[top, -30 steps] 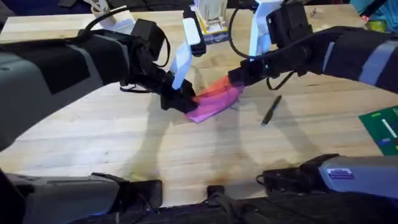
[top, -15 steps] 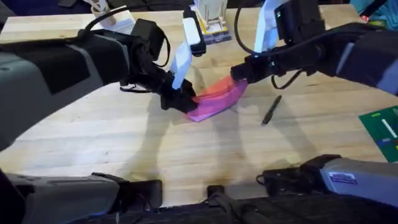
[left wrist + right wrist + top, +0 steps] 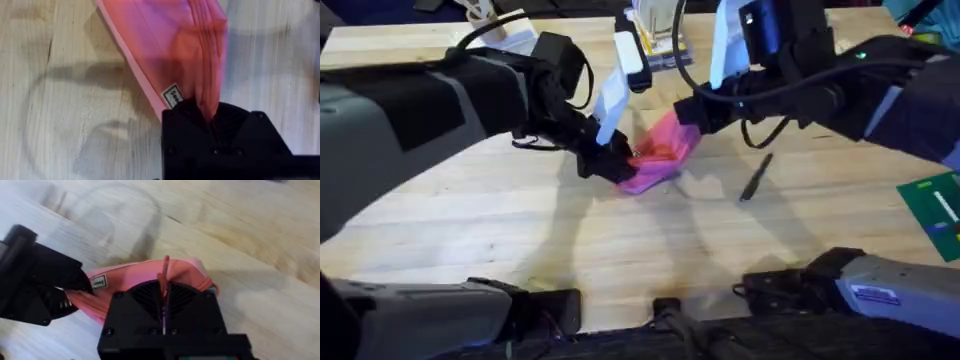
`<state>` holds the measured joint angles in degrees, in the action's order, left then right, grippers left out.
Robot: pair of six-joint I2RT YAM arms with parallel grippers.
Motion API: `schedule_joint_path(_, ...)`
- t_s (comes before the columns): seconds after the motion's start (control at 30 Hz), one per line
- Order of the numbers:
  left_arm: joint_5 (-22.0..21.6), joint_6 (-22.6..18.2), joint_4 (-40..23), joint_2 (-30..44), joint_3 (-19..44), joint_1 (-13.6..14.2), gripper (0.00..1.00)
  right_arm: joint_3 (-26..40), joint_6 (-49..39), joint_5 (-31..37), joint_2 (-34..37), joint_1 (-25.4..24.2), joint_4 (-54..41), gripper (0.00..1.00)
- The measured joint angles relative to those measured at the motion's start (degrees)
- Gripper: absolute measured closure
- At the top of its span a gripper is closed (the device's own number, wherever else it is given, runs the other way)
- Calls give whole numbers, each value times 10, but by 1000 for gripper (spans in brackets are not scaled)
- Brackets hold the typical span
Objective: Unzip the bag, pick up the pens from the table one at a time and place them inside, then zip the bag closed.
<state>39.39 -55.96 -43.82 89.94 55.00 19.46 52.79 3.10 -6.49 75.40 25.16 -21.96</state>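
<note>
- The bag [image 3: 658, 158] lies near the middle of the table [image 3: 520, 230], bunched up between the two grippers and lifted at its far end.
- The left gripper [image 3: 610, 163] is clamped on the bag's near-left end; in the left wrist view its black fingers pinch the pink fabric [image 3: 200, 75] beside a small white label [image 3: 173, 96].
- The right gripper [image 3: 695, 118] is closed on the bag's far-right end; in the right wrist view the pink zipper pull [image 3: 164, 277] stands up between its jaws.
- That same view shows the left gripper [image 3: 75, 287] at the bag's other end.
- One pen [image 3: 756, 177] lies on the table to the right of the bag, well apart from it.
- A green card [image 3: 932, 205] lies farther right of the bag, at the table's edge.
</note>
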Motion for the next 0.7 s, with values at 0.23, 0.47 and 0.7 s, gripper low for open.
schedule_joint_path(0.23,0,0,4,0,0,0,958,0,27,24,0,2,-19,970)
schedule_joint_path(0.47,-1,0,1,0,0,0,957,0,140,32,-49,31,-25,970)
schedule_joint_path(0.7,-16,0,-5,0,-5,-2,958,4,231,74,-71,134,-3,969)
